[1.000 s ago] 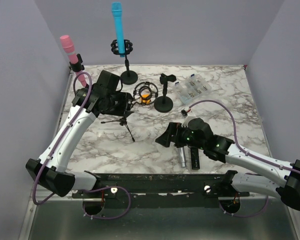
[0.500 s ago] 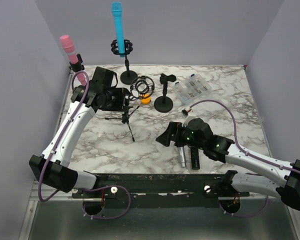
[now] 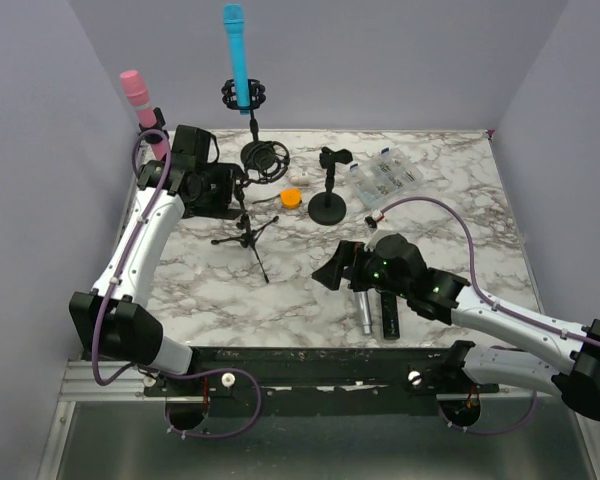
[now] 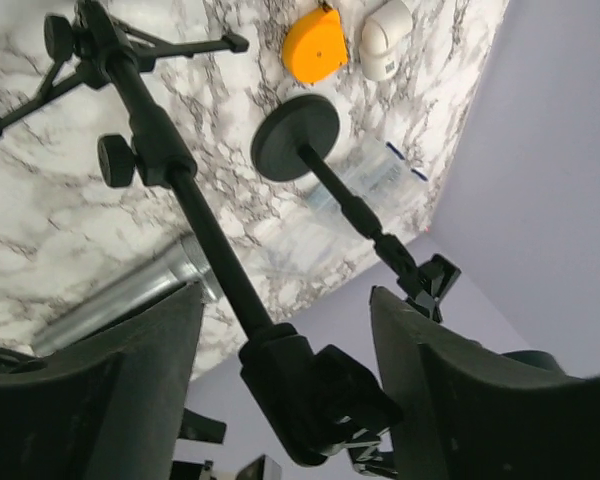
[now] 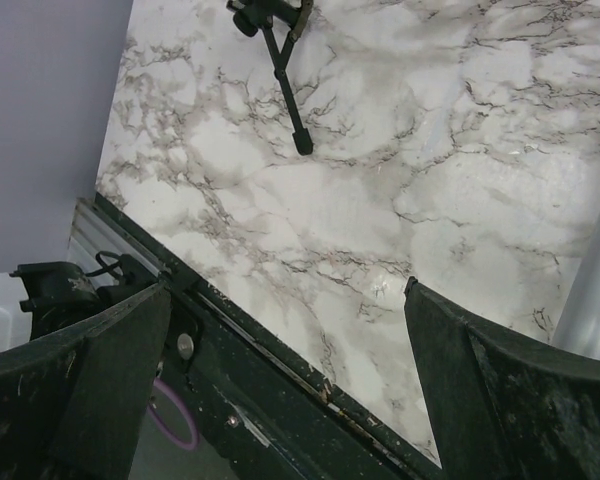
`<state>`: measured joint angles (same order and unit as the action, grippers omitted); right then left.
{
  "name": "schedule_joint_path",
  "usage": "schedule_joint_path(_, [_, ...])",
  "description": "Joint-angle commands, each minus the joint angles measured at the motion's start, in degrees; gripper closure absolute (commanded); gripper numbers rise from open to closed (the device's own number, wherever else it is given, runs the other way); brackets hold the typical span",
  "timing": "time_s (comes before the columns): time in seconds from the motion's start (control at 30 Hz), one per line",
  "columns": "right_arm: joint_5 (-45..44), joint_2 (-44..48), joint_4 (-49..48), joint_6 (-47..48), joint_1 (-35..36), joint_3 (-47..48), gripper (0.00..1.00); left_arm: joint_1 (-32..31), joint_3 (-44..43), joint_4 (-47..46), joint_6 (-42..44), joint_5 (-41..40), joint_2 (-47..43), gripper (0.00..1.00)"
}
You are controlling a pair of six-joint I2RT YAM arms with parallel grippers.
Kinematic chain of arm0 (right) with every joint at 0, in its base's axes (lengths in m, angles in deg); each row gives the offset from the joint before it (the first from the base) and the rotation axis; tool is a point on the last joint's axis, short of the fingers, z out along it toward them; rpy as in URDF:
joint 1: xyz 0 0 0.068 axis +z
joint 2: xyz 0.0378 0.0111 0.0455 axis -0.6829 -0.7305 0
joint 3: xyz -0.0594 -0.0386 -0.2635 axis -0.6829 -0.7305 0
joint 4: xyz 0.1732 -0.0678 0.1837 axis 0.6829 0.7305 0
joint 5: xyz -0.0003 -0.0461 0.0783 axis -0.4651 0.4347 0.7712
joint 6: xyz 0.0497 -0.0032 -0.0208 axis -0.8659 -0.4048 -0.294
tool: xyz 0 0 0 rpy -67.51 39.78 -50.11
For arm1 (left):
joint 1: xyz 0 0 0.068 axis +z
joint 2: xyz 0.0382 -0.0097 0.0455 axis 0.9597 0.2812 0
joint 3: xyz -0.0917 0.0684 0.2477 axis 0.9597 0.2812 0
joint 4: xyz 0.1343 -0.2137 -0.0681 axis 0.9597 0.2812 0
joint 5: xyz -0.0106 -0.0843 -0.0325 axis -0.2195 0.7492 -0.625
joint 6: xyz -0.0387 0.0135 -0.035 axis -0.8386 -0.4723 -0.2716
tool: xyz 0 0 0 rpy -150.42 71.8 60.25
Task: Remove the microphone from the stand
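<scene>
While the jaws on the left arm (image 3: 145, 250) are standing partly open around the stand pole (image 4: 205, 235), clamping nothing, the stubby orange tape measure is lying free on the counter (image 3: 430, 220) just beyond, nearer this arm. On the right arm (image 3: 500, 315) the jaws are gaping wide, empty. Only the left wrist view is showing the gaps beside the pole.
</scene>
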<state>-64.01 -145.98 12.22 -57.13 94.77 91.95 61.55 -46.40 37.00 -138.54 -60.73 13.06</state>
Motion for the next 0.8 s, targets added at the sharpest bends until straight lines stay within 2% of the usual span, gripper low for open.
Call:
schedule_joint_path(0.0, [-2.1,-0.4,1.2,1.2,0.3,1.4,0.00,0.4,-2.6,5.4,9.1,-5.3,1.8,0.26])
schedule_joint_path(0.1, [-2.2,-0.4,1.2,1.3,0.4,1.4,0.00,0.5,-4.3,5.6,13.5,-8.4,1.9,0.20])
schedule_joint_path(0.2, [-2.0,-0.4,0.8,1.4,0.4,1.1,0.00,0.5,-2.8,1.2,19.4,-10.5,0.2,0.02])
schedule_joint_path(0.3, [-2.0,-0.3,0.8,1.5,0.4,0.8,0.00,0.4,-2.6,-3.0,27.2,-12.9,-1.1,0.02])
schedule_joint_path(0.43, [-2.2,0.1,0.5,1.5,0.4,0.0,0.00,0.4,-1.1,-7.2,37.9,-20.5,-4.9,0.01])
schedule_joint_path(0.6, [-2.3,0.2,0.4,1.6,0.4,-0.7,0.00,0.6,8.3,-16.9,49.5,-32.0,-15.3,0.02])
schedule_joint_path(0.7, [-2.6,0.5,0.3,1.9,0.4,-1.2,0.00,1.1,15.6,-26.3,61.6,-32.5,-22.7,0.02])
schedule_joint_path(0.77, [-2.7,0.7,0.3,2.2,0.4,-1.5,0.00,1.4,21.9,-33.4,73.7,-25.9,-28.2,0.01])
